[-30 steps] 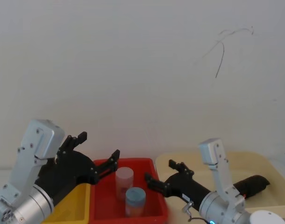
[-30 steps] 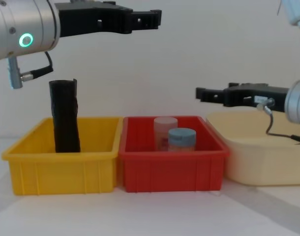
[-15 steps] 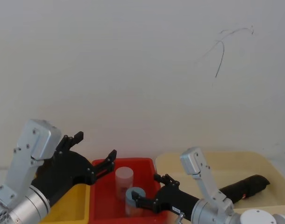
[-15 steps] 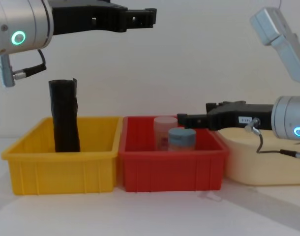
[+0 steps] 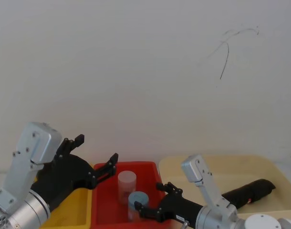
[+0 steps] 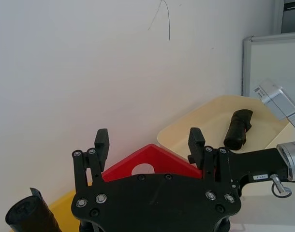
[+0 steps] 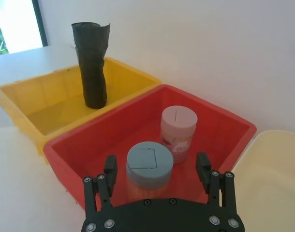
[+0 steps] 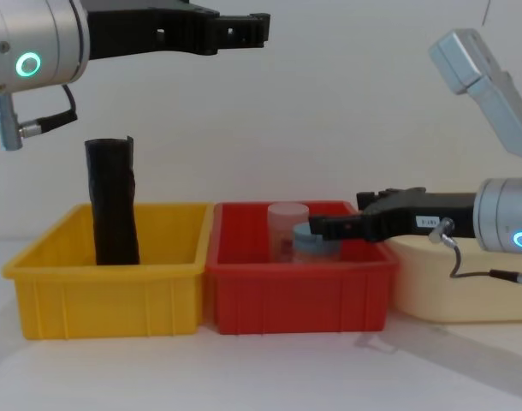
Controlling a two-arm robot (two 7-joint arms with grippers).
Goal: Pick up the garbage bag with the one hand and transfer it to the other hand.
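The bag (image 8: pixel 114 201) stands upright in the yellow bin (image 8: pixel 107 295), near the middle of the bin's width as the chest view shows it. Its crinkled top rises well above the bin's walls. Nothing touches it.

The left hand (image 8: pixel 244 24) hangs high above the bins and points to the right, with its tips over the left part of the red bin (image 8: pixel 295 295). It is well apart from the bag, which stands lower and farther left. The left wrist view shows its two fingers (image 6: pixel 101 141) spread wide apart with nothing between them, and the bag's open top lies below the hand.

The right hand (image 8: pixel 317 229) reaches in low from the right, over the red bin at about the height of its rim. Its fingers (image 7: pixel 110 166) are apart and hold nothing. A blue-lidded jar (image 7: pixel 150 162) sits in line with the gap between them, just ahead of the tips. I cannot tell whether the tips touch it. A pale jar (image 7: pixel 178 128) stands just beyond the blue-lidded one, in the same bin.

A cream tub (image 8: pixel 449 287) sits just beside the red bin, on its right. A second dark roll (image 5: pixel 250 191) lies on its side in the tub. The two bins and the tub rest in a row on the desk (image 8: pixel 244 368).
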